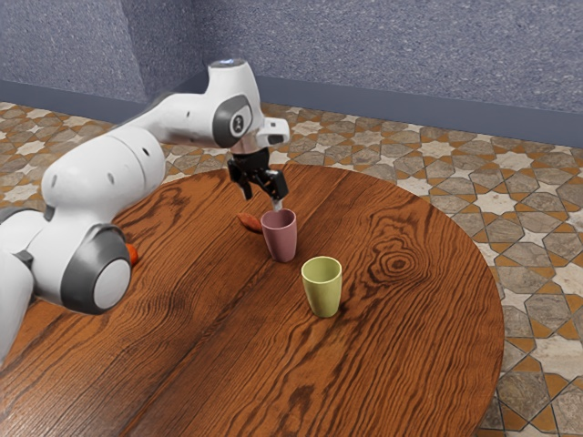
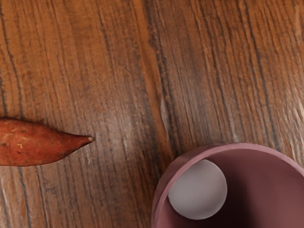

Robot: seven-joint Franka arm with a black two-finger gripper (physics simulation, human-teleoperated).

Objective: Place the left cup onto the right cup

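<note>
A mauve cup stands upright on the round wooden table, toward the exterior view's left of a yellow-green cup, which is also upright. My gripper hovers just above the mauve cup's far rim, fingers apart, with nothing held between them. In the wrist view the mauve cup lies right under the hand, its pale inner bottom visible. The two cups stand a short gap apart.
A reddish sweet potato lies on the table just behind the mauve cup, and in the wrist view the sweet potato is beside the cup. A small orange thing sits by the arm's base. The table edge curves at the exterior view's right.
</note>
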